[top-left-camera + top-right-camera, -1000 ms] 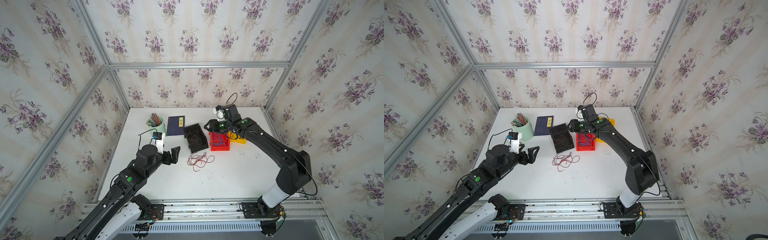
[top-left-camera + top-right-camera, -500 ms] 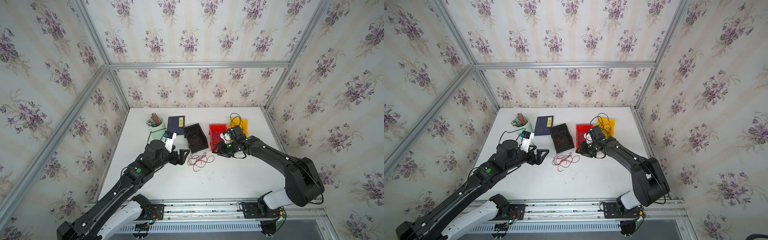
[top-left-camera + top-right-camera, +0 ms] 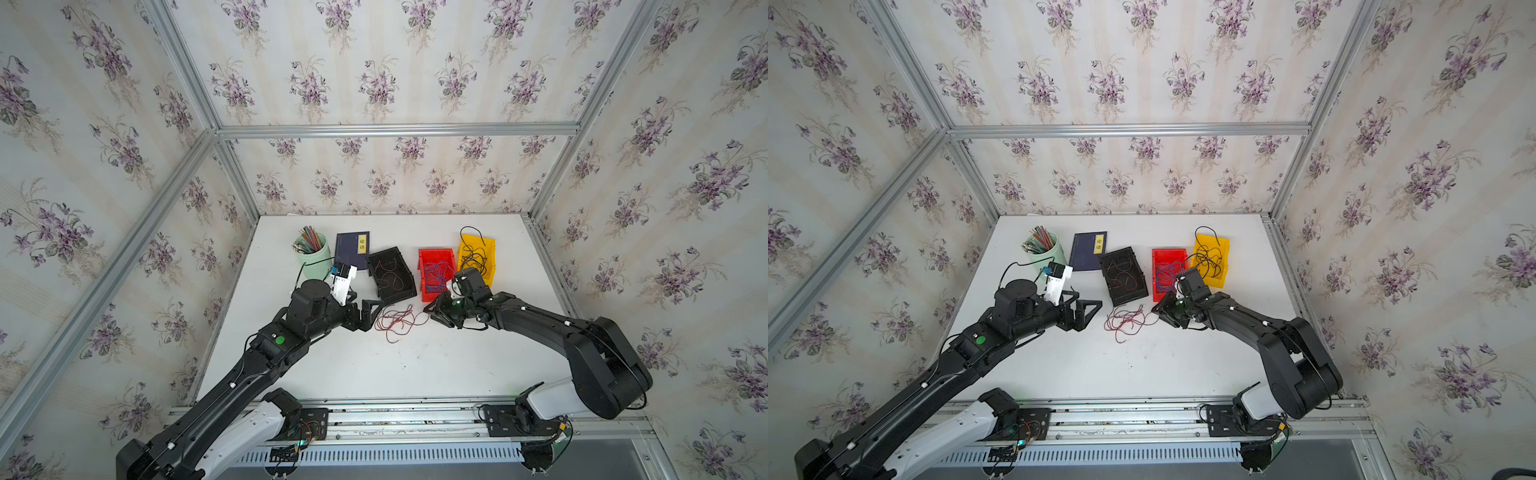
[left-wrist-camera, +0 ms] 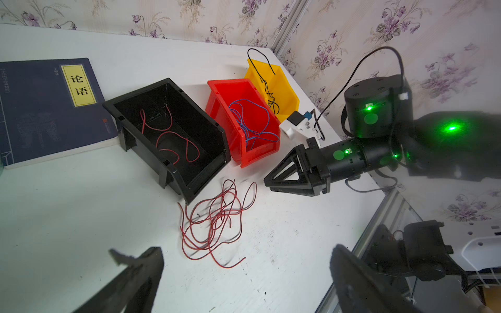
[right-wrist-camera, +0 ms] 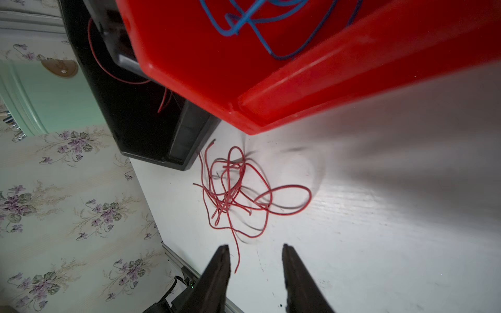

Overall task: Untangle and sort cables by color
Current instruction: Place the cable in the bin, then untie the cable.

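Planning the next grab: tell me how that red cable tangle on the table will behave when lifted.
Probably floppy: the red cable tangle lies in loose thin loops. Strands cross, so several likely rise together. Looks light; a push may just drag it.

Robot lab cell: aluminium frame (image 3: pixel 395 129), floral-wallpaper walls (image 3: pixel 374 83), white table (image 3: pixel 415 365), left arm (image 3: pixel 257 361), right arm (image 3: pixel 540 324), base rail (image 3: pixel 415 415).
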Action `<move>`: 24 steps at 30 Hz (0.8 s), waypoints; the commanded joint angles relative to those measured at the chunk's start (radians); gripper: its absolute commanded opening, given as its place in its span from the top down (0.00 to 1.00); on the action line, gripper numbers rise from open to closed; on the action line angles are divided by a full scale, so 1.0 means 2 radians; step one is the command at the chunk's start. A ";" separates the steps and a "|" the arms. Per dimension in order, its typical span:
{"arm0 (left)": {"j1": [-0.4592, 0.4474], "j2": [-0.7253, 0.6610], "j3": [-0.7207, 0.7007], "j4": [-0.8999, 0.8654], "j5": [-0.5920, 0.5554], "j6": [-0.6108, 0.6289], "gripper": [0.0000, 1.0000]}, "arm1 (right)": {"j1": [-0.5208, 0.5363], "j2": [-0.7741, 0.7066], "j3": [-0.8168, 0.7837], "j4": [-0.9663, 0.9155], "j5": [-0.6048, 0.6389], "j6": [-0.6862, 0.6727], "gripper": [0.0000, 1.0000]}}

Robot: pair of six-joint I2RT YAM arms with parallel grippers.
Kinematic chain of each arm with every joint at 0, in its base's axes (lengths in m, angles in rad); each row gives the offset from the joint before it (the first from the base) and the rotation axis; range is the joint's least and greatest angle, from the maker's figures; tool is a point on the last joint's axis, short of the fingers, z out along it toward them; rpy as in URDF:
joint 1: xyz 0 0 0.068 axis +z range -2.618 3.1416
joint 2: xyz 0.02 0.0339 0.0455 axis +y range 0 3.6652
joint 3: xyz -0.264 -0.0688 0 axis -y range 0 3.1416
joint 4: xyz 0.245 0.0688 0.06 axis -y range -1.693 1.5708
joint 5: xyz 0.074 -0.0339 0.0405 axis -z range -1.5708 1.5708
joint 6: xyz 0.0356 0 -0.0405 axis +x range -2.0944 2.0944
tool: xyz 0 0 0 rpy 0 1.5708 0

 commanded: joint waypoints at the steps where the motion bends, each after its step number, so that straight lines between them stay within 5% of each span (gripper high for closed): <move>1: 0.000 -0.014 -0.004 -0.005 -0.014 0.001 0.01 | 0.007 0.009 0.005 0.027 0.020 0.031 0.63; 24: 0.000 -0.009 0.004 -0.029 -0.054 0.018 0.01 | 0.054 0.079 0.026 0.036 0.048 0.045 0.64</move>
